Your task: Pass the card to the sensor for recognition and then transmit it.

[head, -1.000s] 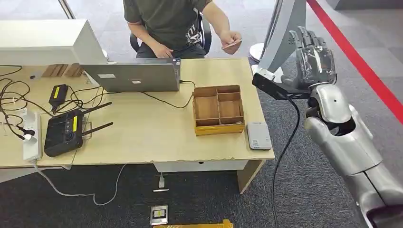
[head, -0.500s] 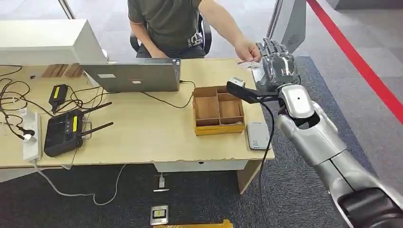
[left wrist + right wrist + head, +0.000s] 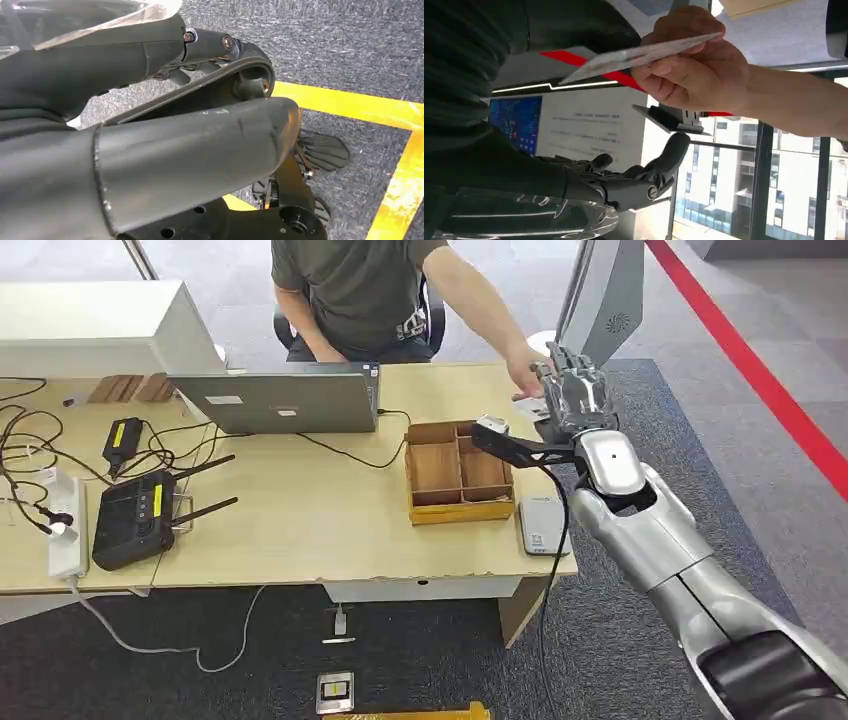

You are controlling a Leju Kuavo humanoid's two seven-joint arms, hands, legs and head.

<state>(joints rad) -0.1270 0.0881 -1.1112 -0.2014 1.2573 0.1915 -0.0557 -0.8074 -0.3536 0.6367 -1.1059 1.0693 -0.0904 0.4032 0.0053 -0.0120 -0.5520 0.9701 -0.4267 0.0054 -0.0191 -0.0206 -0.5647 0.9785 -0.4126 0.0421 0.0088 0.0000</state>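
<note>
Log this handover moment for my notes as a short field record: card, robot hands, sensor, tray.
card: pinched in the person's hand, apart from the robot's fingers
right robot hand: closing, raised beside the person's hand at the table's far corner
left robot hand: open, above the floor
sensor: grey, flat on table, beside tray
tray: cardboard, compartments empty

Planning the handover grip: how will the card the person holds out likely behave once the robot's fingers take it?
The card looks thin, flat and unbent in the person's hand, so probably stiff and light. Its glossy face suggests it may slip between the right hand fingers.
</note>
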